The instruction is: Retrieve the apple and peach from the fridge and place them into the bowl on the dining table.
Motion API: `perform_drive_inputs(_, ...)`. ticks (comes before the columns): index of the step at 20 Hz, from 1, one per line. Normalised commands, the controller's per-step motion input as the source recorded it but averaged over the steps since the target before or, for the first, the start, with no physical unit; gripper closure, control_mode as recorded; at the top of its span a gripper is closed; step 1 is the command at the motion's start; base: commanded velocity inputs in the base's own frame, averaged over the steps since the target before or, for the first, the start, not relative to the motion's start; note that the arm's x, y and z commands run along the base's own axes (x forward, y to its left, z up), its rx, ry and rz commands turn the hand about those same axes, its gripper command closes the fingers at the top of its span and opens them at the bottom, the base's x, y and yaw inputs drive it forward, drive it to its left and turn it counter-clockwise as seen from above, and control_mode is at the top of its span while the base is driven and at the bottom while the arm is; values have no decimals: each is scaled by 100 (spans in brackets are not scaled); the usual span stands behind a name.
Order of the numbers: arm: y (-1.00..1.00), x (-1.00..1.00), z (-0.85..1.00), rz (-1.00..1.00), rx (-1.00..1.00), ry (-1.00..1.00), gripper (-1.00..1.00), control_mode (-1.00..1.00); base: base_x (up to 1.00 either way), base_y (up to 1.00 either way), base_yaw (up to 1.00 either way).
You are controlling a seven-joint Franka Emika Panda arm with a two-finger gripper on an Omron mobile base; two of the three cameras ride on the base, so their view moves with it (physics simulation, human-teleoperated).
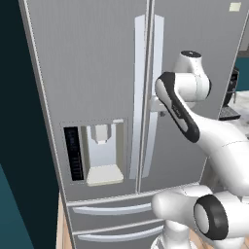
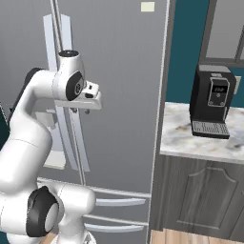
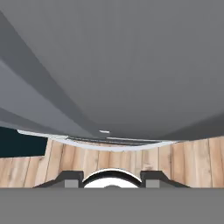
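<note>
Presently, scene: the fridge (image 1: 97, 73) is seen with both upper doors shut, viewed close from the base
fridge front: grey metallic doors are met at a centre seam, with two long pale handles (image 1: 138, 97) set either side of it
dispenser: a water dispenser panel (image 1: 95, 153) is set into the left door, below mid-height
drawers: two lower drawers (image 1: 112, 209) with curved pale pulls are seen beneath the doors, both shut
arm: the white arm is raised in front of the right door, its hand held near the right handle (image 2: 62, 71)
jaws: open, with a wide gap between the fingers; nothing is seen pinched between them, and the finger tips (image 3: 70, 179) are shown only as dark stubs at the bottom of the hand view
hand view: the grey fridge face is seen looking down along it, with a pale drawer pull (image 3: 96, 144) and wooden floor (image 3: 183, 162) below
apple, peach: not seen; the fridge interior is hidden behind the shut doors
right of fridge: a marble counter (image 2: 190, 138) on a dark grey cabinet (image 2: 205, 195) is seen just beside the fridge
on the counter: a black coffee machine (image 2: 212, 102) is stood upright against the teal wall (image 2: 186, 43)
sticker: a small pale note (image 2: 147, 6) is seen high on the right door
</note>
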Motion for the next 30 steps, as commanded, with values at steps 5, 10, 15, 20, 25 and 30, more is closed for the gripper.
perform_drive_inputs(5,-4,-58,-3,0,0,-6,-100,-100,0,0,0)
perform_drive_inputs(10,-25,-91,-16,0,0,-23,-100,-100,0,0,0)
perform_drive_inputs(15,-10,-44,-30,-2,0,-19,-100,-100,0,0,0)
perform_drive_inputs(20,0,-27,-36,0,0,-22,-100,-100,0,0,0)
perform_drive_inputs(25,0,-16,-30,0,0,-20,-100,-100,0,0,0)
perform_drive_inputs(30,0,-1,-7,0,0,-9,-100,-100,0,0,0)
